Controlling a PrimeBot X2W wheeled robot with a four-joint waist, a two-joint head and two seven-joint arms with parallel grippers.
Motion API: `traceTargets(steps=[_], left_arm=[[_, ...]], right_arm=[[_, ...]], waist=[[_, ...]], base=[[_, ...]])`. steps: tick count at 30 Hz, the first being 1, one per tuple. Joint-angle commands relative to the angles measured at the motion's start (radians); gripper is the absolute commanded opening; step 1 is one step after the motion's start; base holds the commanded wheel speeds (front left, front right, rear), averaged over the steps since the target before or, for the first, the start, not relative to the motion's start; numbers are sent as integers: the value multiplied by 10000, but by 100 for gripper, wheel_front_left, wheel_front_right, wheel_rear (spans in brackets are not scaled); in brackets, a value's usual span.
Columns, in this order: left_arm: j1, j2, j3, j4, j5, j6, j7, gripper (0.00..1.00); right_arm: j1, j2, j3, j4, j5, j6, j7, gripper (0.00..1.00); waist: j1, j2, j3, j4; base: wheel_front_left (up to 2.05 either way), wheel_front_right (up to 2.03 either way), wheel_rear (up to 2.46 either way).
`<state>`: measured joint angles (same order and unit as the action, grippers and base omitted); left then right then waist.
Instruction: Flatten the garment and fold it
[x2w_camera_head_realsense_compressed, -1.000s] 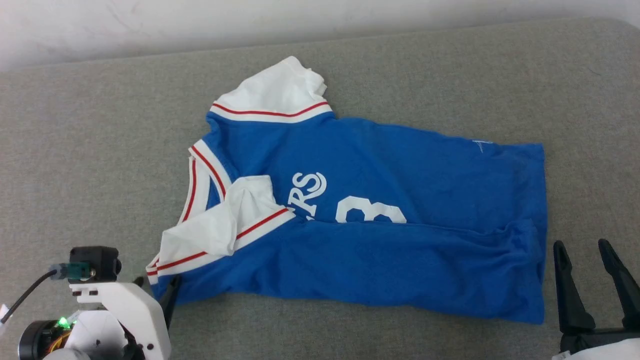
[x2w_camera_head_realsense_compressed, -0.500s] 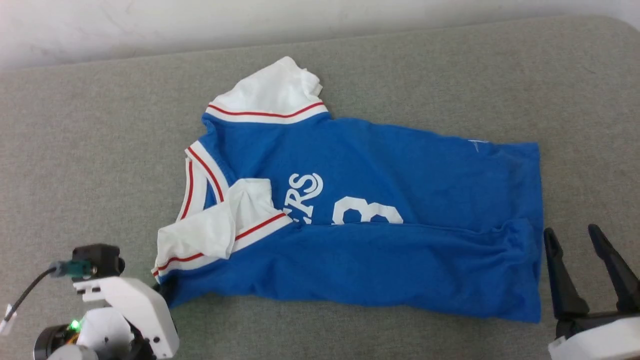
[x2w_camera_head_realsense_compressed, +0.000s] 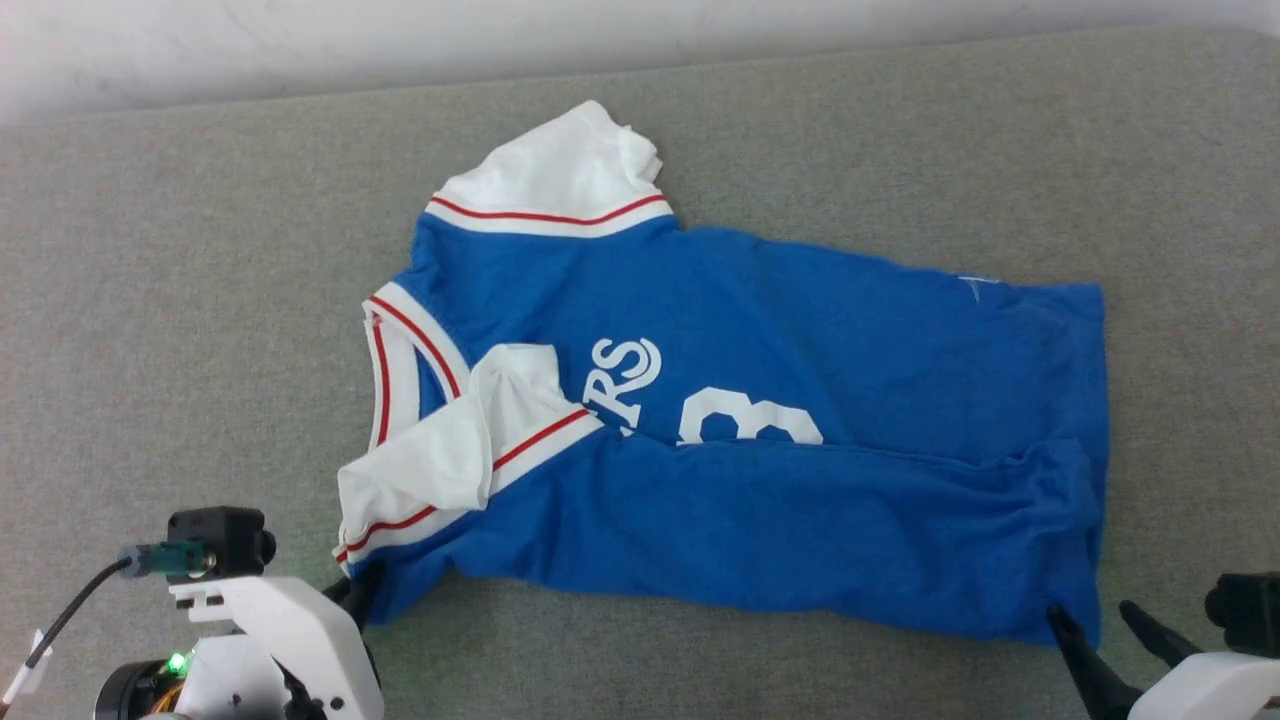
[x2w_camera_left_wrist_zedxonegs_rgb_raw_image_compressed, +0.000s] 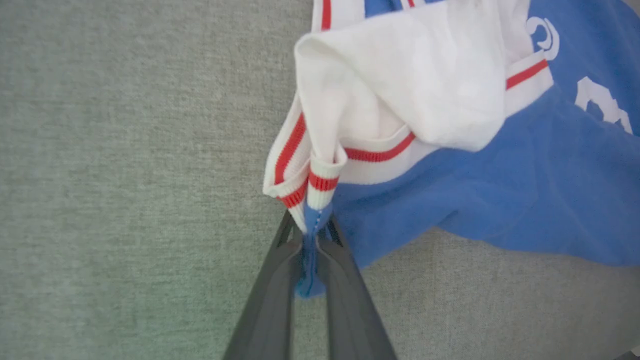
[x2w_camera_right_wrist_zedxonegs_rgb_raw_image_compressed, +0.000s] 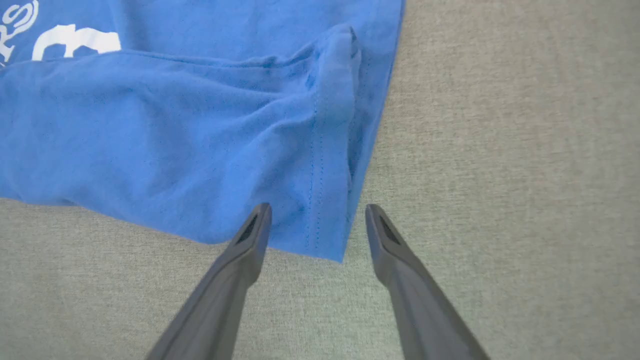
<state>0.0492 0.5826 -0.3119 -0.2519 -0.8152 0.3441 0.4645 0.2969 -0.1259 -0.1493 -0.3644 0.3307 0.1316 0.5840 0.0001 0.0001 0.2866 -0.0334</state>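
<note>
The garment (x2w_camera_head_realsense_compressed: 760, 420), a bright blue jersey with white red-striped sleeves, lies sideways on the grey surface, its near half folded over the white number. My left gripper (x2w_camera_head_realsense_compressed: 358, 592) is shut on the near shoulder corner, just below the striped sleeve edge; in the left wrist view blue cloth is pinched between the fingers (x2w_camera_left_wrist_zedxonegs_rgb_raw_image_compressed: 312, 235), and the sleeve (x2w_camera_left_wrist_zedxonegs_rgb_raw_image_compressed: 400, 90) bunches above them. My right gripper (x2w_camera_head_realsense_compressed: 1090, 625) stands open at the near hem corner (x2w_camera_right_wrist_zedxonegs_rgb_raw_image_compressed: 327, 240). In the right wrist view its fingertips (x2w_camera_right_wrist_zedxonegs_rgb_raw_image_compressed: 262, 215) straddle that corner, with the left one over the cloth.
The grey padded surface (x2w_camera_head_realsense_compressed: 200, 300) spreads wide around the shirt. A pale wall or floor strip (x2w_camera_head_realsense_compressed: 300, 40) runs along its far edge. The far sleeve (x2w_camera_head_realsense_compressed: 560, 170) lies flat near the back.
The right gripper has dropped lower in the head view and come to the hem corner. The left gripper has closed in on the shoulder corner. The camera shifted a little.
</note>
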Motion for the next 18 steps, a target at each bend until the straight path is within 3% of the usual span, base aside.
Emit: traceTargets(steps=[1,10,12,13,18], left_arm=[[-202,-57,-9,-44,92,29,-65,0],[-507,12,-62,-142,162,44,73,0],[-562,6,-71,-148,158,38,86,0],[-587,1,-77,-142,155,33,92,0],[-540,-111,79,-144,-20,45,-53,0]], right_arm=[[-53,-56,92,229,48,-9,8,100],[-693,-143,122,1432,-105,-9,-103,100],[-841,-129,162,1607,-48,-9,-98,19],[-890,-131,213,1656,-18,-9,-57,0],[-1019,-260,227,1409,142,-9,9,0]], waist=[[-1,-1,157,102],[-1,-1,536,191],[-1,-1,578,209],[-1,-1,589,221],[-1,-1,409,235]], base=[[0,0,0],[0,0,0],[0,0,0],[0,0,0],[0,0,0]])
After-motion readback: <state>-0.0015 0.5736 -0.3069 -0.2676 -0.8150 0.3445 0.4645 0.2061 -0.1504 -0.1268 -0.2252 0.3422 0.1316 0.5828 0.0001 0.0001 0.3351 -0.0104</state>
